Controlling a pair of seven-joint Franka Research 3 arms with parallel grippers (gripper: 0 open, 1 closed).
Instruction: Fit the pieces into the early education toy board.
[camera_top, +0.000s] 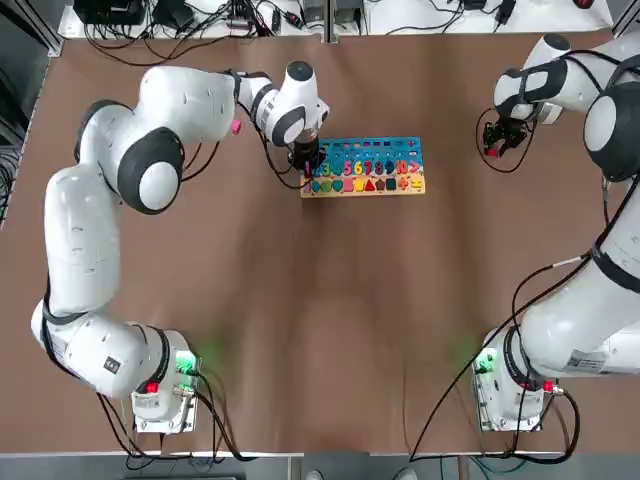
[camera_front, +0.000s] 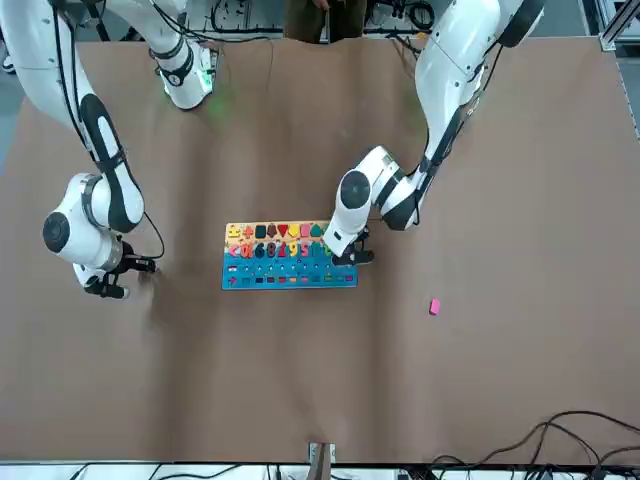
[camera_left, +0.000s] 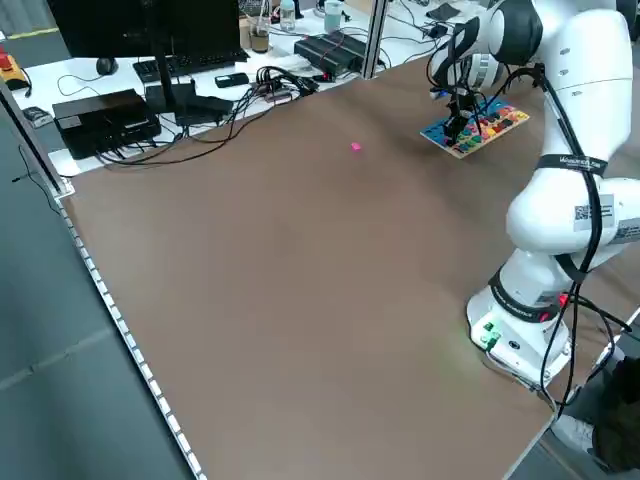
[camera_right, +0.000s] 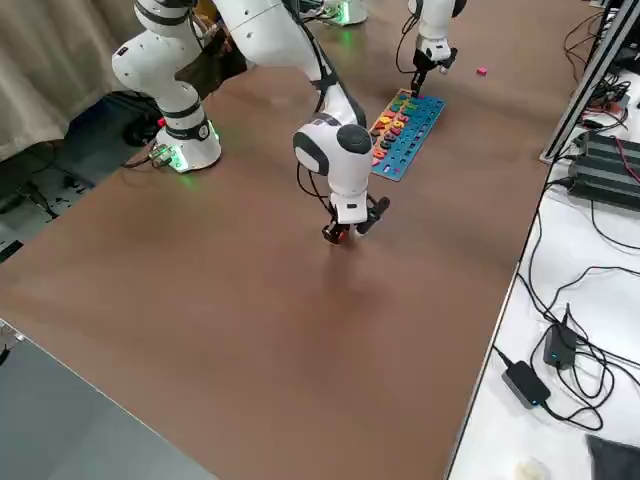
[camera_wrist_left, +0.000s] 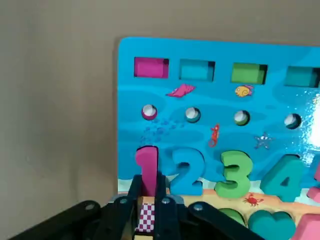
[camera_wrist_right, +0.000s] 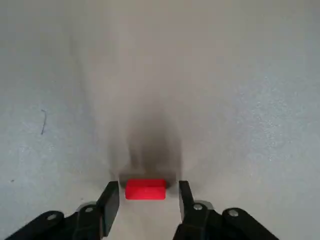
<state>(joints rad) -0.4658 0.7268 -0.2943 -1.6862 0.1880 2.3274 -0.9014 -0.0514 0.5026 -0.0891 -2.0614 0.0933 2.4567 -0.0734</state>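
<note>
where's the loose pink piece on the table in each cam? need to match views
Top: pink piece beside the left arm's elbow.
Front: lower right, right of the toy board.
Left side: upper middle, left of the board.
Right side: top right, beyond the board.
Left wrist: not in it.
Right wrist: not in it.
Shared landmark: the board's blue edge.

Board cut off at frame edge behind left hand

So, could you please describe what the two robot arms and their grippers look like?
Both arms are glossy white with rounded links and dark grey joint caps. Black cables run along them to bases lit green and red. A QR-style label sits on one link. The left gripper and right gripper have black fingers.
</note>
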